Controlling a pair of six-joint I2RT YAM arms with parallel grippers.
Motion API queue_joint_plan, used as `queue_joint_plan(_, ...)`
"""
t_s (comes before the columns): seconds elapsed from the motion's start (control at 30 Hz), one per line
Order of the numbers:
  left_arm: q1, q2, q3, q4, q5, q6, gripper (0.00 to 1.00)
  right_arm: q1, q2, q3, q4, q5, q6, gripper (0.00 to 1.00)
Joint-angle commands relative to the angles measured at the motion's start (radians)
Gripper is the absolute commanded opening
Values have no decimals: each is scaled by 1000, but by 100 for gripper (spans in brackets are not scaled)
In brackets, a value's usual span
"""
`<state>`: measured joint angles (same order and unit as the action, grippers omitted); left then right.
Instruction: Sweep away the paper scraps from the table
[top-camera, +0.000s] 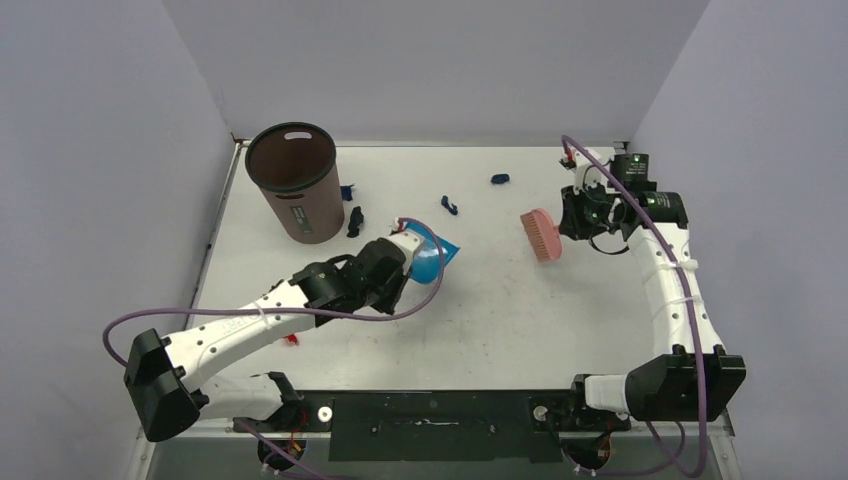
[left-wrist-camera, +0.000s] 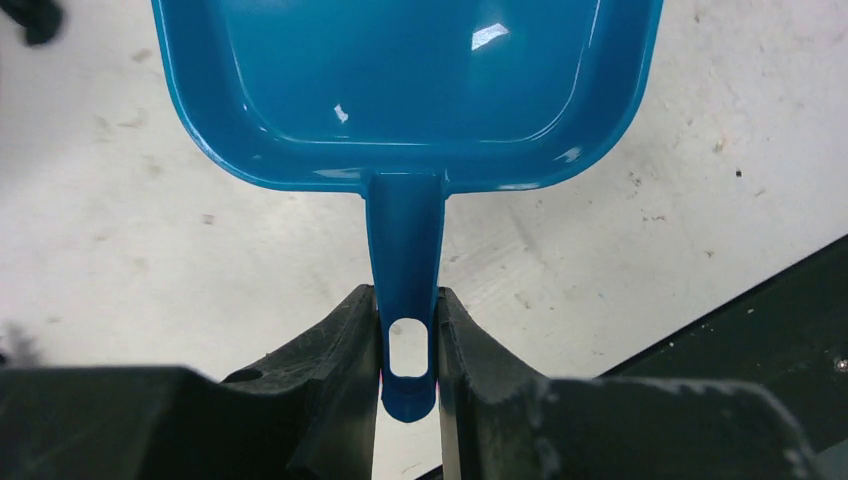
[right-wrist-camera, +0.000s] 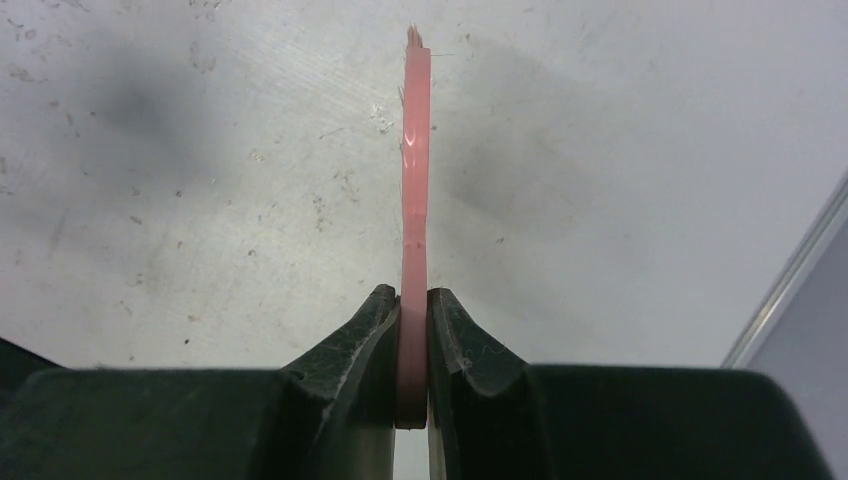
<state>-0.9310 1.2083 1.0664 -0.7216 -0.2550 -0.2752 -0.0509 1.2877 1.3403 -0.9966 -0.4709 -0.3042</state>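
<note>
Several dark navy paper scraps lie on the white table (top-camera: 500, 320): one (top-camera: 500, 179) at the back, one (top-camera: 450, 206) in the middle, one (top-camera: 355, 221) and one (top-camera: 346, 192) beside the bin. One scrap shows at the left wrist view's top left corner (left-wrist-camera: 30, 18). My left gripper (top-camera: 400, 252) is shut on the handle of a bright blue dustpan (top-camera: 430, 262), seen close in the left wrist view (left-wrist-camera: 405, 90). My right gripper (top-camera: 578, 218) is shut on the handle of a pink brush (top-camera: 543, 235), edge-on in the right wrist view (right-wrist-camera: 414, 200).
A brown cylindrical bin (top-camera: 296, 182) stands upright at the back left of the table. Grey walls close in the left, back and right. A small red bit (top-camera: 291, 340) lies by the left arm. A metal rail (top-camera: 430, 410) runs along the near edge.
</note>
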Motion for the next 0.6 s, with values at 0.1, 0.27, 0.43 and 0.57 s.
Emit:
queue_joint_plan(0.1,-99,97,-147,175,-40,-144,0,155,133,171,116,219,-41,5)
queue_joint_plan(0.27,-131,188,-157,148,-59,-163,3,231,314,324,160,391,-149,5)
queue_joint_plan(0.43,-146,220,-181,133,-66,-197,5,309,506,414,313,607,-302,5)
queue_joint_plan(0.57,-149,205,-257,231,-71,-212,14,322,667,507,422,711,-342,5)
